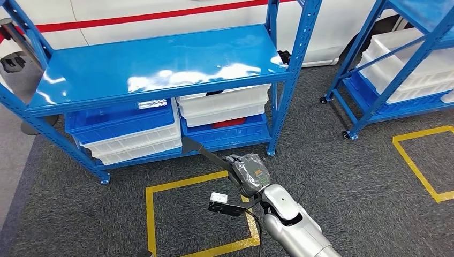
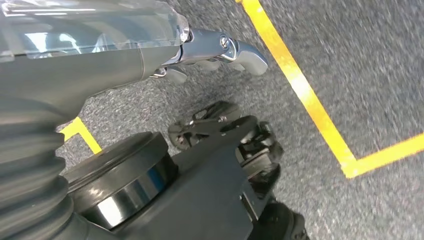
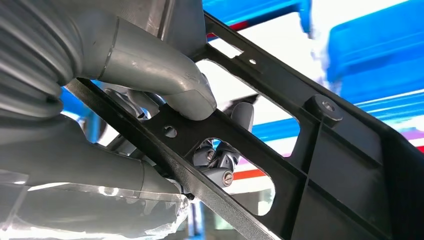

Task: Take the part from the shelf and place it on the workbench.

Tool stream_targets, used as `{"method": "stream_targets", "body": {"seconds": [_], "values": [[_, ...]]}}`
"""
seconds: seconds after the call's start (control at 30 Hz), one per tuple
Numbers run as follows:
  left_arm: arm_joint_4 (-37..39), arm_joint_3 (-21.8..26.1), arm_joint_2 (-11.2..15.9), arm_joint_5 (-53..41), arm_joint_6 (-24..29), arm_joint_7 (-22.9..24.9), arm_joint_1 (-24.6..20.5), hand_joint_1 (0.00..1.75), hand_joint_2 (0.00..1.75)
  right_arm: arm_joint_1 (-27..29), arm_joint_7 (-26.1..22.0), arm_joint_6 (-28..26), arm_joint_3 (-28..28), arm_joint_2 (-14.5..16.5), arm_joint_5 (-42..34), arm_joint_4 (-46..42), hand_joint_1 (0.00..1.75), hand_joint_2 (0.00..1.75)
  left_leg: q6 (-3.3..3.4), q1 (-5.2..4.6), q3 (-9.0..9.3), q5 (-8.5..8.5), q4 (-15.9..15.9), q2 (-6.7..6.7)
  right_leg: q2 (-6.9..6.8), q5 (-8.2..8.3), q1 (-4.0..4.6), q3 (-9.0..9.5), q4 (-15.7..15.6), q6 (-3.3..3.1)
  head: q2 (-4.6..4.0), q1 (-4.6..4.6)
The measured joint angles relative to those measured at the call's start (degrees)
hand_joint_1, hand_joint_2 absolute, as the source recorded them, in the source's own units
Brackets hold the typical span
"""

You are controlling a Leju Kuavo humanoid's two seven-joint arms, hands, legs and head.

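We face the blue shelf (image 1: pixel 160 64), whose lower level is packed with white and blue bins (image 1: pixel 225 104), so the part had to be drawn out forwards. Our right hand (image 1: pixel 251 174) grips the long black part (image 3: pixel 280 150), thumb pressed on its flat strip and fingers wrapped behind, with its far tip at the shelf's lower front edge. Our left hand (image 2: pixel 220 50) hangs over the carpet, holding nothing, fingers loosely apart

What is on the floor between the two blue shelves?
Nothing. In the head view, the stretch between the near blue shelf and the second blue shelf is bare dark grey carpet.
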Motion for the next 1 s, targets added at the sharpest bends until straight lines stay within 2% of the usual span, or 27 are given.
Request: {"method": "stream_targets", "body": {"seconds": [0.07,0.1,0.13,0.2,0.27,0.33,0.4,0.43,0.47,0.5,0.53,0.6,0.63,0.7,0.73,0.8,0.87,0.9,0.93,0.97,1.0], "values": [[0.0,0.0,0.1,0.0,0.0,-0.1,0.1,0.0,1.75,0.6,0.0,-0.6,-0.4,0.0,-0.3,0.0,1.75,1.75,1.0,-0.12,3.68,3.45,-7.9,-2.23,1.11,0.15,0.01,-0.04,0.0,0.22,0.0,0.01],[0.0,0.0,0.1,0.0,0.1,-0.2,0.1,0.0,1.75,0.9,0.0,-0.8,-0.6,0.0,-0.4,0.0,1.75,1.75,1.38,-0.22,4.85,4.24,-10.5,-3.17,1.63,0.3,-0.13,-0.23,0.1,0.47,0.0,0.01],[0.0,0.0,0.2,0.0,0.1,-0.2,0.1,0.0,1.75,1.2,0.0,-1.0,-0.7,0.0,-0.4,0.0,1.75,1.75,1.61,-0.32,5.31,4.34,-11.6,-3.73,2.15,0.51,-0.34,-0.51,0.1,0.81,0.0,0.01],[0.0,0.0,0.1,0.0,0.2,-0.3,0.1,0.0,1.75,1.9,0.0,-1.1,-1.0,-0.1,-0.5,-0.1,1.75,1.75,1.76,-0.3,5.53,4.55,-12.5,-3.01,3.03,0.92,-0.5,-0.92,-0.1,1.58,0.0,0.0],[0.0,0.0,0.0,0.0,0.2,-0.3,0.0,0.0,1.75,2.4,0.0,-1.2,-1.4,-0.1,-0.5,-0.2,1.75,1.75,2.04,0.03,5.82,5.2,-13.5,-1.84,1.59,-0.08,-0.26,-1.61,1.1,2.16,0.0,0.01],[0.0,0.0,0.0,0.0,0.3,-0.3,0.1,0.0,1.75,2.6,0.0,-1.2,-1.7,-0.2,-0.6,-0.3,1.75,1.75,2.31,0.09,5.93,5.59,-14.0,-0.48,-1.11,-3.34,-0.26,-4.04,6.4,2.59,0.0,0.02],[0.0,0.1,0.0,0.0,0.3,-0.2,0.2,0.0,1.75,2.8,0.1,-1.4,-1.8,-0.2,-0.6,-0.3,1.75,1.75,2.4,0.0,5.74,5.57,-13.9,0.88,-2.3,-6.35,-0.58,-7.15,13.3,3.03,0.0,0.02],[0.0,0.1,0.0,0.0,0.3,-0.2,0.2,0.0,1.75,3.0,0.1,-1.5,-1.8,-0.2,-0.6,-0.2,1.75,1.75,2.36,0.0,5.61,5.51,-13.7,1.53,-2.57,-6.68,-0.76,-7.86,15.1,3.23,0.0,0.01],[0.0,0.1,0.0,0.0,0.3,-0.2,0.2,0.0,1.75,3.1,0.1,-1.6,-1.8,-0.2,-0.6,-0.2,1.75,1.75,2.27,0.03,5.47,5.41,-13.5,2.15,-2.78,-5.99,-0.95,-7.51,14.7,3.41,0.0,0.01],[0.0,0.1,0.0,0.0,0.3,-0.2,0.2,0.0,1.75,3.2,0.2,-1.7,-1.8,-0.2,-0.6,-0.1,1.75,1.75,2.12,0.06,5.37,5.25,-13.3,2.74,-3.14,-4.49,-1.11,-6.06,12.3,3.55,0.0,0.01],[0.0,0.1,-0.1,0.0,0.3,-0.2,0.2,0.0,1.75,3.3,0.2,-1.8,-1.9,-0.2,-0.6,-0.1,1.75,1.75,1.87,0.06,5.31,5.0,-12.9,3.25,-4.0,-2.9,-1.21,-3.92,8.5,3.63,0.0,0.01],[0.0,0.1,-0.1,0.0,0.3,-0.1,0.1,0.0,1.75,3.3,0.3,-2.0,-1.9,-0.1,-0.4,-0.1,1.75,1.75,1.17,-0.19,5.15,4.41,-12.1,4.11,-5.72,-1.23,-0.95,-0.56,2.4,3.16,0.0,0.01],[0.0,0.1,-0.1,0.0,0.3,-0.1,0.0,0.0,1.75,3.3,0.4,-2.1,-1.9,-0.1,-0.4,-0.2,1.75,1.75,0.83,-0.34,5.11,4.19,-11.8,4.48,-6.13,-1.21,-0.76,0.04,1.1,2.72,0.0,0.01],[0.0,0.1,-0.1,0.0,0.3,0.1,0.0,0.0,1.75,3.3,0.5,-2.1,-2.0,0.0,-0.4,-0.2,1.75,1.75,0.29,-0.36,5.14,4.0,-11.7,5.31,-5.17,-1.23,-0.56,-0.17,1.0,1.77,0.0,0.0],[0.0,0.1,-0.1,0.0,0.3,0.2,-0.1,0.0,1.75,3.4,0.6,-2.1,-2.0,0.0,-0.4,-0.2,1.75,1.75,-0.02,-0.23,5.13,3.73,-11.5,5.16,-4.7,-1.11,-0.56,-0.23,0.9,1.41,0.0,-0.01],[0.0,0.1,0.0,-0.1,0.2,0.3,-0.1,0.0,1.75,3.4,0.6,-2.2,-2.2,0.0,-0.3,-0.3,1.75,1.75,-0.55,0.05,4.14,1.63,-8.9,3.43,-3.78,-0.8,-0.68,-0.28,0.7,0.76,0.0,-0.01],[0.0,0.1,0.0,0.0,0.2,0.5,0.0,0.0,1.75,3.5,0.5,-2.3,-2.2,0.1,-0.3,-0.3,1.75,1.75,-0.75,0.16,1.13,-2.19,-1.8,1.3,-2.82,-0.6,-0.64,-0.4,0.6,0.36,0.0,0.0],[0.0,0.1,0.0,0.0,0.3,0.6,0.1,0.0,1.75,3.6,0.4,-2.4,-2.2,0.1,-0.3,-0.2,1.75,1.75,-0.73,0.17,-0.58,-3.62,2.0,0.83,-2.23,-0.54,-0.56,-0.47,0.6,0.23,0.0,0.0],[0.0,0.1,0.0,0.0,0.3,0.6,0.1,0.0,1.75,3.8,0.3,-2.5,-2.2,0.1,-0.4,-0.2,1.75,1.75,-0.64,0.16,-1.71,-4.08,4.4,0.6,-1.59,-0.49,-0.47,-0.5,0.6,0.18,0.0,0.0],[0.0,0.1,0.0,0.1,0.3,0.7,0.2,0.0,1.75,3.9,0.1,-2.6,-2.2,0.1,-0.4,-0.1,1.75,1.75,-0.46,0.16,-1.9,-3.37,4.6,0.46,-0.93,-0.45,-0.4,-0.5,0.7,0.17,0.0,0.0],[0.0,0.1,0.0,0.2,0.4,0.7,0.2,0.0,1.75,4.0,0.0,-2.8,-2.3,0.2,-0.4,0.0,1.75,1.75,-0.2,0.16,-1.0,-1.62,2.5,0.25,-0.23,-0.43,-0.34,-0.46,0.7,0.18,0.0,0.0]]}}
